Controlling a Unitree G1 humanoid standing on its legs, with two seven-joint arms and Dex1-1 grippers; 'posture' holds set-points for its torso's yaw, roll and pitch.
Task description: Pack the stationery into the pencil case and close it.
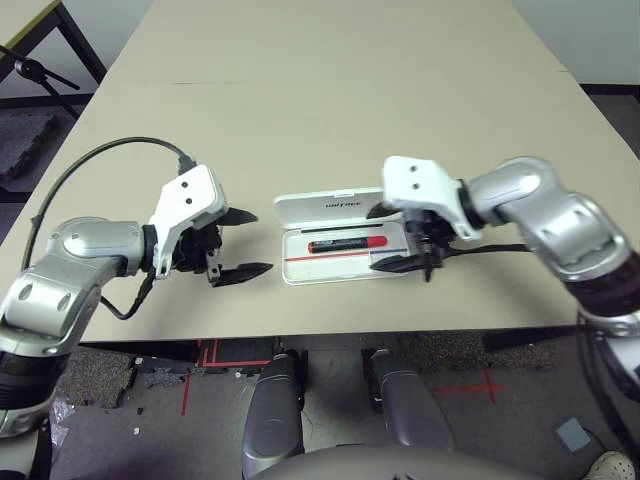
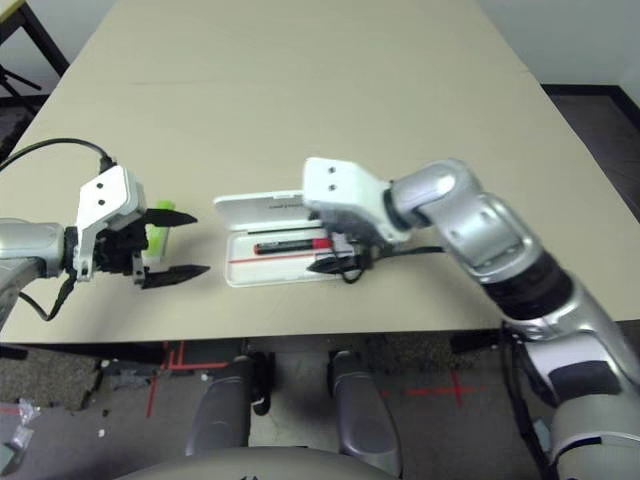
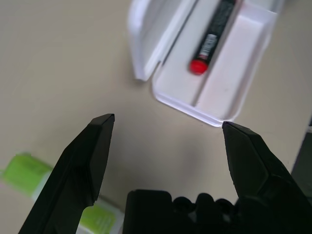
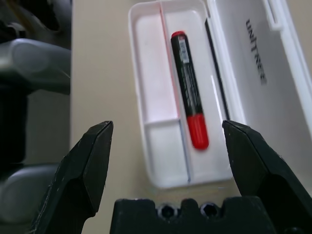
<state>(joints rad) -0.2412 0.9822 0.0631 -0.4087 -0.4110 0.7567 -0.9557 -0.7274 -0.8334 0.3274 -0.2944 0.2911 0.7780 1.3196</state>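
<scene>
One marker (image 4: 189,92), red with a black body, already lies inside the open pencil case (image 1: 345,270), lengthwise in its longer compartment, while the lid (image 4: 253,63) with the dark lettering stands open, tilted up behind it. The right gripper (image 1: 405,240) hangs just above the case's right end, jaws spread wide and holding nothing, which suggests the marker has been let go there. The left gripper (image 1: 245,243) is to the left of the case, jaws also spread and empty, pointing toward it. A green highlighter (image 2: 157,236) lies on the tabletop beside the left gripper, outside the case, so it looks like the next thing to pack before the lid can be shut.
</scene>
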